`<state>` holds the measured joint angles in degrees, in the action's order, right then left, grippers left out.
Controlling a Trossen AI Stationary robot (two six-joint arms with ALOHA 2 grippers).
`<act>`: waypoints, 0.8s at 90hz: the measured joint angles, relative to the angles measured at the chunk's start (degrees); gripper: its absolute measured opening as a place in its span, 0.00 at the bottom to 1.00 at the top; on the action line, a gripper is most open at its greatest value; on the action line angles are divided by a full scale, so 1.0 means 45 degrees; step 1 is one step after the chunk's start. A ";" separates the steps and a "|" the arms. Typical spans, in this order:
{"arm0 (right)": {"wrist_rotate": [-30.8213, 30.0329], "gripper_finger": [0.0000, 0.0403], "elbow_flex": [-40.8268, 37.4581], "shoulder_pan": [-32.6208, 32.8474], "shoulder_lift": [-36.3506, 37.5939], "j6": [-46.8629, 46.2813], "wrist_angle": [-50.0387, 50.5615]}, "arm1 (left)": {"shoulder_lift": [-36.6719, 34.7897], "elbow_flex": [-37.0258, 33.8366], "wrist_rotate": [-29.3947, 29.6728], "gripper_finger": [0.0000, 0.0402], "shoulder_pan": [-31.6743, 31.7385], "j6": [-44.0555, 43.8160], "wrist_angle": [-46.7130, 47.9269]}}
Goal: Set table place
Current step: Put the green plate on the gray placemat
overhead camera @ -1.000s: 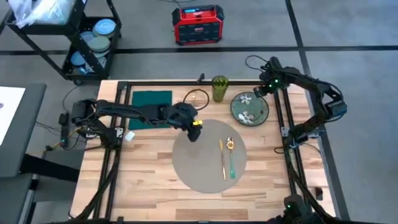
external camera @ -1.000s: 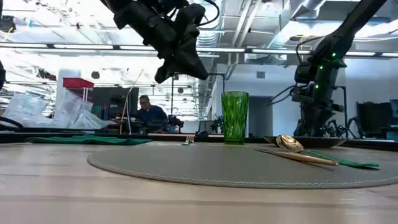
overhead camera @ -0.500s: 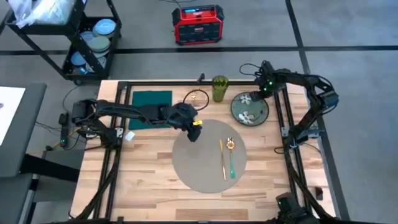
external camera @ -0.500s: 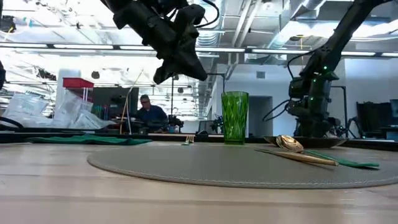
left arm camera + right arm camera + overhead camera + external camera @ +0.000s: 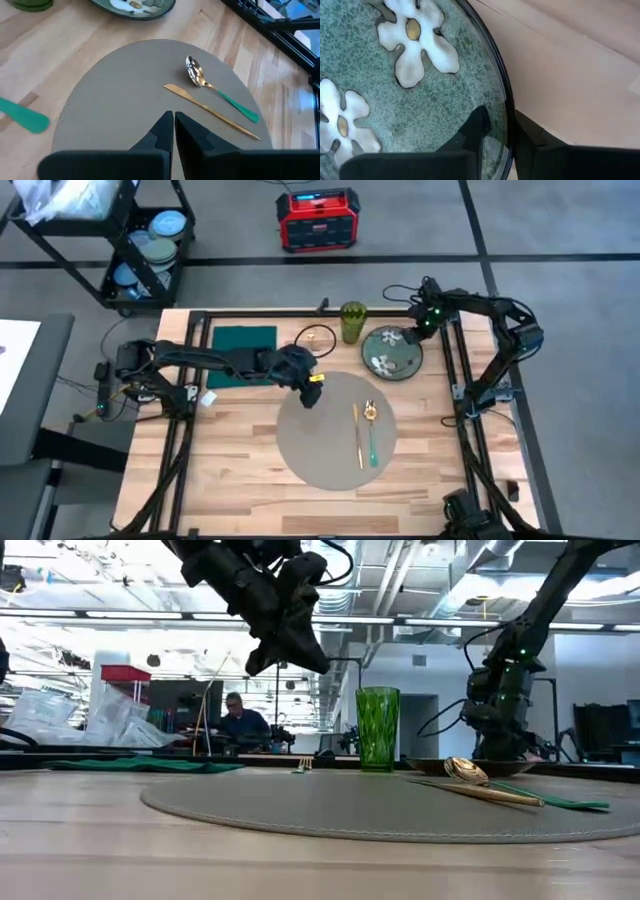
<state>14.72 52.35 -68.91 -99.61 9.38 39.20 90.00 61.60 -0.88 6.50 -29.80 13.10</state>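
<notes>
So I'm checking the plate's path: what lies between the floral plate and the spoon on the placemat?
In the high view, only bare table and bare placemat separate the plate from the spoon. The right pincer grips the plate's rim.

A light wooden butcher-block table [image 5: 240, 455] framed by black rails is seen from above. Laid directly on it are a round grey placemat [image 5: 322, 442], a floral plate [image 5: 394, 357], a green glass [image 5: 353, 321] and a dark green napkin [image 5: 243, 340].
</notes>
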 joint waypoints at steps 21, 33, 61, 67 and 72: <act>0.0641 0.06 -0.0122 -0.0112 0.0819 -0.0064 0.0551 | 0.0000 0.0000 0.0053 0.00 0.0000 0.0001 -0.0008; 0.0738 0.00 -0.0104 -0.0079 0.1474 -0.0021 0.0688 | 0.0000 -0.0003 0.0076 0.00 0.0000 0.0011 -0.0005; 0.0741 0.02 -0.0099 0.0258 0.2347 -0.0071 0.1719 | 0.0000 -0.0005 0.0076 0.00 0.0000 0.0170 -0.0005; 0.0648 0.01 -0.0099 0.0338 0.2488 -0.0141 0.1629 | 0.0000 -0.0005 0.0079 0.00 0.0000 0.0261 -0.0005; 0.0591 0.01 -0.0099 0.0341 0.2569 -0.0274 0.1533 | 0.0000 -0.0005 0.0091 0.00 0.0000 0.0294 -0.0010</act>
<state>17.37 51.90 -67.37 -88.05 8.15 46.10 90.00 61.58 -0.47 6.50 -28.48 13.06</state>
